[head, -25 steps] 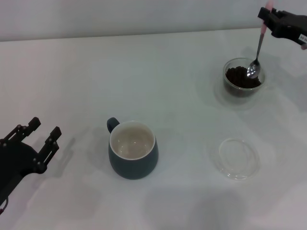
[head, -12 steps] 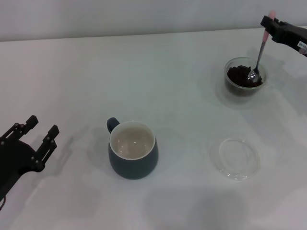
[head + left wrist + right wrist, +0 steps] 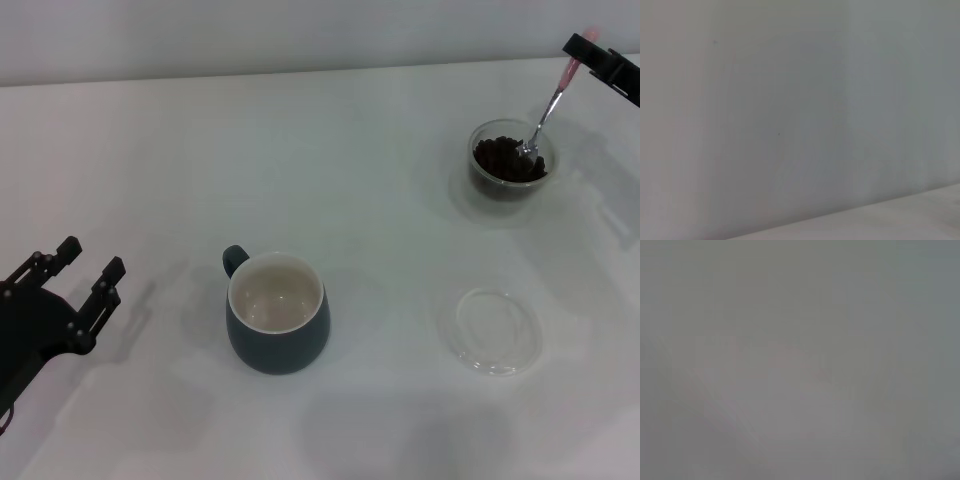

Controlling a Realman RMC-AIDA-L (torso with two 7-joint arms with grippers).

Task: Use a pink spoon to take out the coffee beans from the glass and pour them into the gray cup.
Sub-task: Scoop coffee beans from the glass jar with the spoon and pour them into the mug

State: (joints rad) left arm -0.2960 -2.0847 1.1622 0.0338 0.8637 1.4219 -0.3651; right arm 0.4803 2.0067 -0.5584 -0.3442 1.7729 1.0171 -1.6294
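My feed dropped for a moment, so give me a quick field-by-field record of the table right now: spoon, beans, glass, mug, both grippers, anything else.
spoon: pink spoon, tilted, bowl down among the beans
beans: coffee beans all in the glass
glass: glass, far right of the table
mug: gray cup, upright, near centre, no beans seen inside
right gripper: right gripper at the far right edge, shut on the spoon's pink handle
left gripper: left gripper parked near left, jaws open, holding nothing
other: clear saucer lying flat, nearer than the glass
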